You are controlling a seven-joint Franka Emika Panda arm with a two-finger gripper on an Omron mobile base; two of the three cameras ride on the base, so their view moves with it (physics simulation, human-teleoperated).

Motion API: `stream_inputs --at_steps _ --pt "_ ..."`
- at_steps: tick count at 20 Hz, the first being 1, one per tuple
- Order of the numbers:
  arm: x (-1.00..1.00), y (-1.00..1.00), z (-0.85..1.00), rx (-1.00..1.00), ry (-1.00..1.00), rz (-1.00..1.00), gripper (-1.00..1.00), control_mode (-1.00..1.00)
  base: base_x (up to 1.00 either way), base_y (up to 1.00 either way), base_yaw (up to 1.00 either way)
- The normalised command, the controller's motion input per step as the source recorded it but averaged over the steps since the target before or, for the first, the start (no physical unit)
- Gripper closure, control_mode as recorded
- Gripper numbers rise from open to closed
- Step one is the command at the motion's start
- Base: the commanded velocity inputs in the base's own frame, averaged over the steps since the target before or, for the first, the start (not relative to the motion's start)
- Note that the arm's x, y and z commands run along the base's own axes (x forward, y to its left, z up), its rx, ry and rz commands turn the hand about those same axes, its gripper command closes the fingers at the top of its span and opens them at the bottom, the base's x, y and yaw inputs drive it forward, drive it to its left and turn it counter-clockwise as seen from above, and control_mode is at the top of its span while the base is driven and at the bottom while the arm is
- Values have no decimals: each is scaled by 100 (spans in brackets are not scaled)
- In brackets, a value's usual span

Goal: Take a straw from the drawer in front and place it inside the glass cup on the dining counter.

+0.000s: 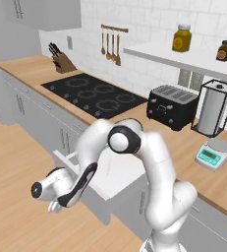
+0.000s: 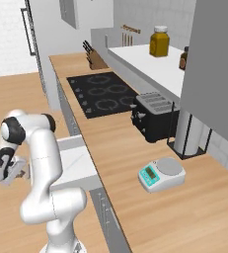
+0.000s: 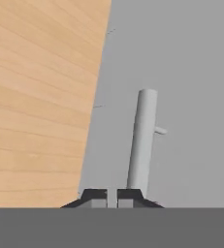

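Gripper (image 3: 112, 197) low beside open drawer (image 1: 116, 178), fingers pressed nearly together, nothing between them. Drawer handle (image 3: 142, 140) just beyond fingertips, off to one side, over grey front. Straw not discernible.

Home kitchen: wood worktop (image 1: 31, 69) with black hob (image 1: 95, 96), toaster (image 1: 173, 106), knife block (image 1: 62, 60), hanging utensils (image 1: 111, 45), kitchen scale (image 1: 214, 153), grey cabinets (image 1: 21, 101), tiled wall (image 1: 134, 17).

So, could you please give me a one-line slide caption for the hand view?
Shut tool facing the grey drawer front, beside its slim bar handle, wood floor alongside.
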Motion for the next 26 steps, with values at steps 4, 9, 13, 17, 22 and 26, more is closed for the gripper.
stream_inputs --at_steps 4,9,13,17,22,26 --pt "-44 53 24 23 19 3 -100 -100 0 0 0" --pt "-50 -7 91 33 3 0 -100 -100 0 0 0" --pt "-22 -74 100 24 -9 0 -100 -100 0 0 0" --pt "6 -100 100 23 -2 -2 -100 -100 0 0 0" --pt "48 -95 88 27 5 0 -100 -100 0 0 0" --pt "84 -66 53 23 18 0 -100 -100 0 0 0"
